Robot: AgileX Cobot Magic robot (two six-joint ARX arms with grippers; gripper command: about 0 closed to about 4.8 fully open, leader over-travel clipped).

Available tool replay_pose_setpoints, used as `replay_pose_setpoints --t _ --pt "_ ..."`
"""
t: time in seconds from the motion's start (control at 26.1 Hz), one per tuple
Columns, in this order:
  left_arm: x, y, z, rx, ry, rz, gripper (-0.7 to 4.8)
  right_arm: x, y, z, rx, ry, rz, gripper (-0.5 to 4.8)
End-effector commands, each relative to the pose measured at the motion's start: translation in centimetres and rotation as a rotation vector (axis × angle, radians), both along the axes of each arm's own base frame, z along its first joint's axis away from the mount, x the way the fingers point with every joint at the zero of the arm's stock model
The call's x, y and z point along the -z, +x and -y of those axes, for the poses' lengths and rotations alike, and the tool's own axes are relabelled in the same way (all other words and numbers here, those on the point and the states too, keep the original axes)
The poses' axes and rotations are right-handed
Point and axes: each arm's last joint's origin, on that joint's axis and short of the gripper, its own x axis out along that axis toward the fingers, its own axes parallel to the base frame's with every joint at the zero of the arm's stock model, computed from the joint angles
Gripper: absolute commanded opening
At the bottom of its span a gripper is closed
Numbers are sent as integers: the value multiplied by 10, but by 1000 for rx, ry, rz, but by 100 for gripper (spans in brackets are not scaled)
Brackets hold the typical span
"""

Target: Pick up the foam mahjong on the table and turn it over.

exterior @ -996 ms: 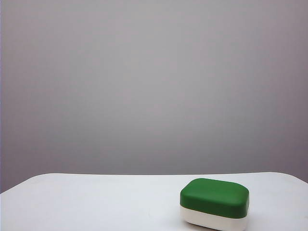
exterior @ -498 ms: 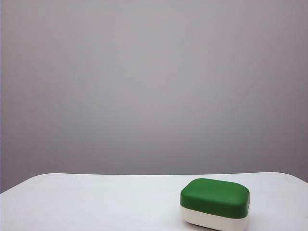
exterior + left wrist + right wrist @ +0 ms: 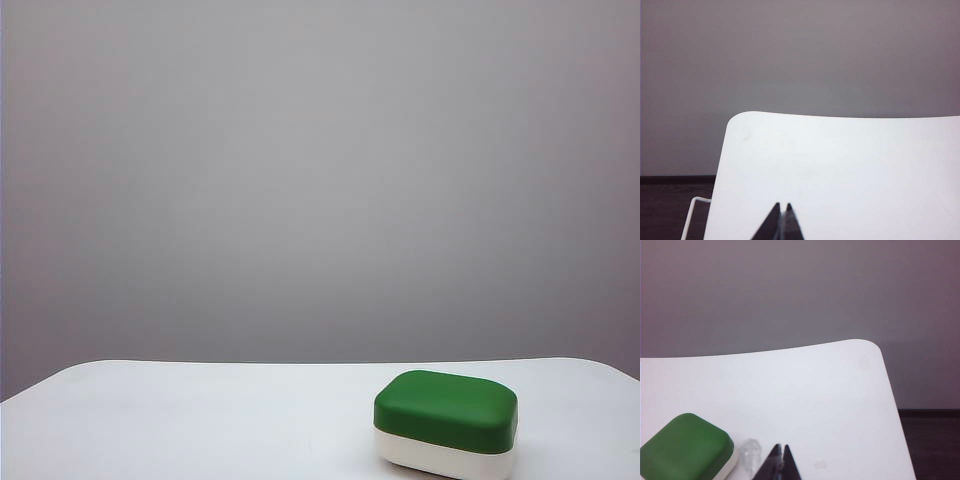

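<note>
The foam mahjong (image 3: 446,423) lies on the white table (image 3: 200,420) at the front right, dark green half up and white half down; its marked face is hidden. The right wrist view shows the same tile (image 3: 685,450) close beside my right gripper (image 3: 781,446), whose dark tips meet with nothing between them, apart from the tile. My left gripper (image 3: 782,205) is shut too, hanging over bare table (image 3: 840,165) near a rounded corner. Neither gripper appears in the exterior view.
A small clear glassy patch (image 3: 751,452) sits on the tabletop between the tile and my right gripper. The table's edge (image 3: 890,390) drops to dark floor. A white bent tube (image 3: 690,215) shows below the table corner in the left wrist view.
</note>
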Motion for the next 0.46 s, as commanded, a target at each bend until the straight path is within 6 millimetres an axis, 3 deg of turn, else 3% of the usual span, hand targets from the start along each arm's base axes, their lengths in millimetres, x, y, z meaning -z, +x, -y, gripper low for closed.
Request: replay_pose_setpoints --t 0.04,0.46 --pt "0 0 0 1 4 -6 -6 2 0 0 -2 7 -6 2" --pt "0 0 0 1 4 -6 -6 2 0 -1 -6 49 -11 4"
